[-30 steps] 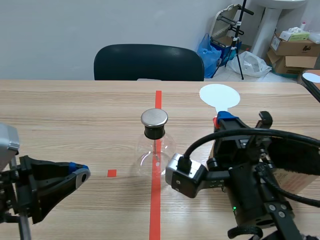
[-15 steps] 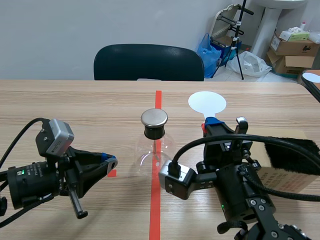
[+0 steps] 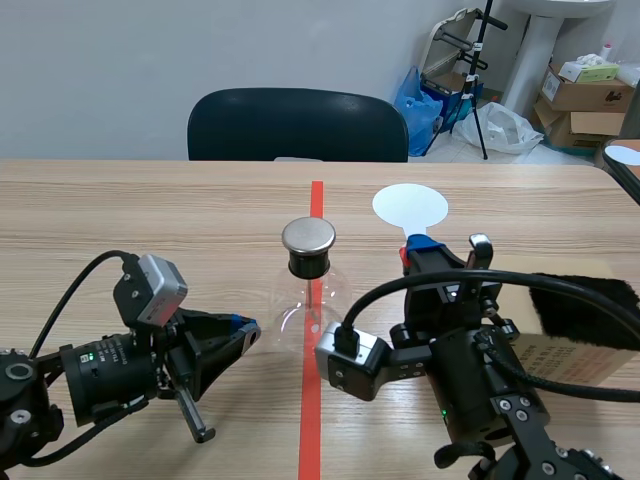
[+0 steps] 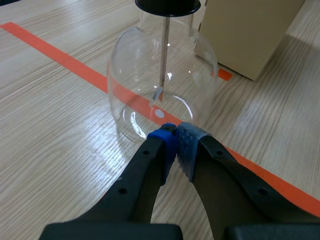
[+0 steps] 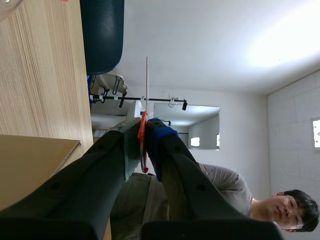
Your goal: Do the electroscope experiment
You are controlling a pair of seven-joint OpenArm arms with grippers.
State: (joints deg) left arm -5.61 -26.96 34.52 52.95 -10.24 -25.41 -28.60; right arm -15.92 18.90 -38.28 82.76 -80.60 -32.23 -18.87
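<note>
Black fingers of the left gripper (image 4: 176, 137) are pressed together with nothing between them. Their blue tips sit low over the table (image 3: 120, 220), right at the foot of the glass flask (image 4: 162, 95). They touch it or very nearly; I cannot tell which. That arm lies low and flat, coming in from the left side.

The flask stands upright on the red tape line in the middle of the table. A thin rod hangs straight down inside it. A round metal cap (image 3: 308, 236) sits on its black stopper.

The right gripper (image 3: 432, 250) points level and away from the robot. It is closed on the thin red handle (image 5: 142, 135) of a paddle, and the paddle's white disc (image 3: 410, 207) is at the far end.

I think the disc has to meet the cap. The cap lies to the left of the disc and a little nearer the robot, with a gap between them. So the right arm would carry the disc sideways to the left.

Just beside that arm is a cardboard box (image 3: 575, 355) with black fur (image 3: 585, 305) on top. Just behind the table is a dark chair (image 3: 297, 125).
</note>
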